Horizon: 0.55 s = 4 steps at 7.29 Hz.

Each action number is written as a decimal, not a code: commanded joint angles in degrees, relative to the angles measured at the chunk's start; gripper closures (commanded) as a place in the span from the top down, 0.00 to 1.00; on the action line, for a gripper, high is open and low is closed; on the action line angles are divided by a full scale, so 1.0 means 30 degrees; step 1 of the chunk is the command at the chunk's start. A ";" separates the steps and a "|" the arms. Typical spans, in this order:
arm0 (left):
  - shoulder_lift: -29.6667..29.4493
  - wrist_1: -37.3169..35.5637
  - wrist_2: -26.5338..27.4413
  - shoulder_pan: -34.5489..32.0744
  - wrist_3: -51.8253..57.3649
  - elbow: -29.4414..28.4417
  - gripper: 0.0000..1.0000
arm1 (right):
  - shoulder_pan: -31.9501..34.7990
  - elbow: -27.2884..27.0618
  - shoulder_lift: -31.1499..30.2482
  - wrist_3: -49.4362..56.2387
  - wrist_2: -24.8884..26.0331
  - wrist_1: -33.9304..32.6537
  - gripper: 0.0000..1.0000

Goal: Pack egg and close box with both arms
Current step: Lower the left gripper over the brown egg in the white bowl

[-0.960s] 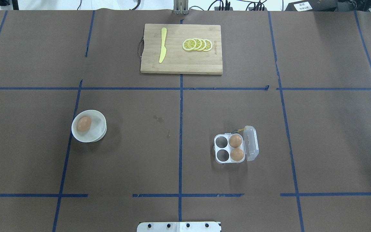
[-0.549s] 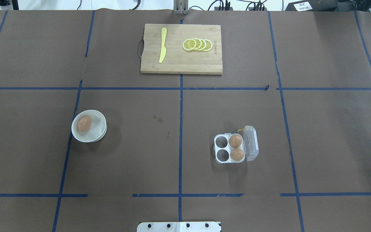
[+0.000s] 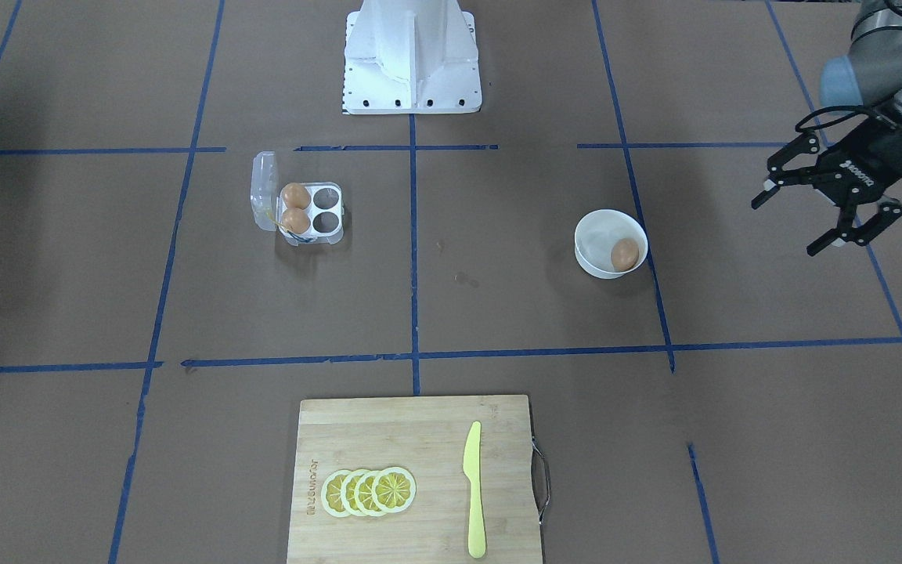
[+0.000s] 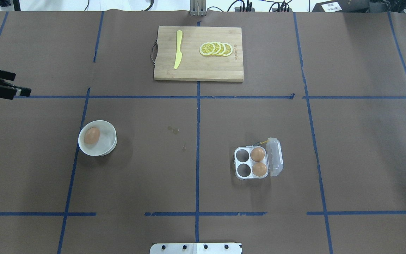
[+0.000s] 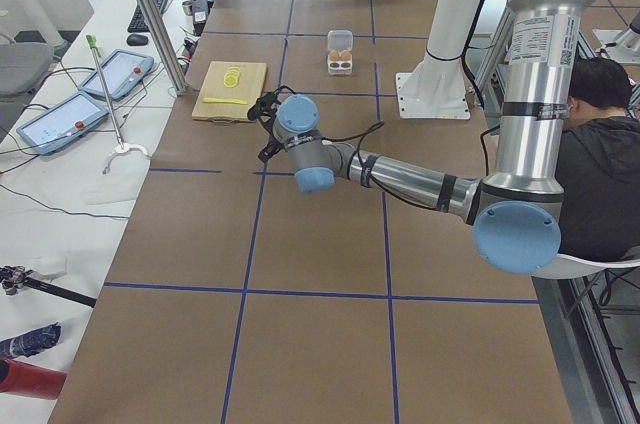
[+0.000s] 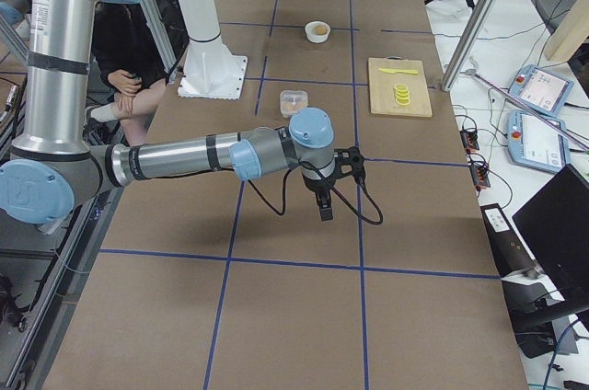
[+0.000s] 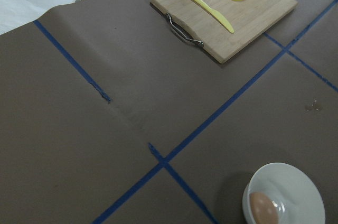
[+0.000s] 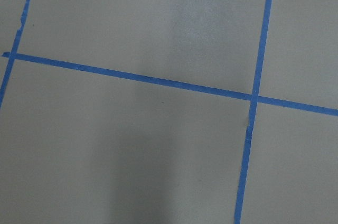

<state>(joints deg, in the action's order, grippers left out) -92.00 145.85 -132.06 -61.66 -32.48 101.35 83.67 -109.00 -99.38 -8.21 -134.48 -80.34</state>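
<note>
One light-brown egg (image 4: pixel 91 135) lies in a round white bowl (image 4: pixel 108 143) on the left half of the table; it also shows in the left wrist view (image 7: pixel 262 206). The clear four-cell box (image 4: pixel 242 163) stands open right of centre, lid (image 4: pixel 274 157) hinged out to the right, with two eggs (image 4: pixel 258 154) in its right cells and its left cells empty. My left gripper (image 3: pixel 784 227) is open and empty, in the air far left of the bowl (image 3: pixel 593 239). My right gripper (image 6: pixel 327 209) shows only in the exterior right view, far from the box (image 6: pixel 293 102); it is open.
A wooden cutting board (image 4: pixel 198 68) at the far middle carries lemon slices (image 4: pixel 216 49) and a yellow knife (image 4: pixel 178 49). The white pedestal base (image 3: pixel 412 70) stands at the robot's edge. A seated person (image 5: pixel 600 144) is beside the table.
My left gripper has come into the overhead view at its left edge. The eggs, bowl and box have not moved.
</note>
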 commanded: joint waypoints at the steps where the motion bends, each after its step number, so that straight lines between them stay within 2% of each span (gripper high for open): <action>1: 0.0199 -0.0828 0.4740 0.3896 -0.4741 0.1250 1.00 | 0.0000 0.0004 -0.0007 0.0012 0.0003 0.0001 1.00; 2: 0.0170 -0.2430 0.6300 0.5015 -0.5570 0.1980 1.00 | 0.0000 0.0004 -0.0007 -0.0017 0.0003 0.0001 1.00; 4: 0.0140 -0.3586 0.7397 0.5842 -0.5753 0.2280 1.00 | 0.0000 0.0004 -0.0037 -0.0017 0.0003 -0.0028 1.00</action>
<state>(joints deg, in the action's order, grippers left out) -91.54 137.28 -112.33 -46.29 -48.69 107.56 83.67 -108.98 -99.46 -8.25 -134.47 -80.39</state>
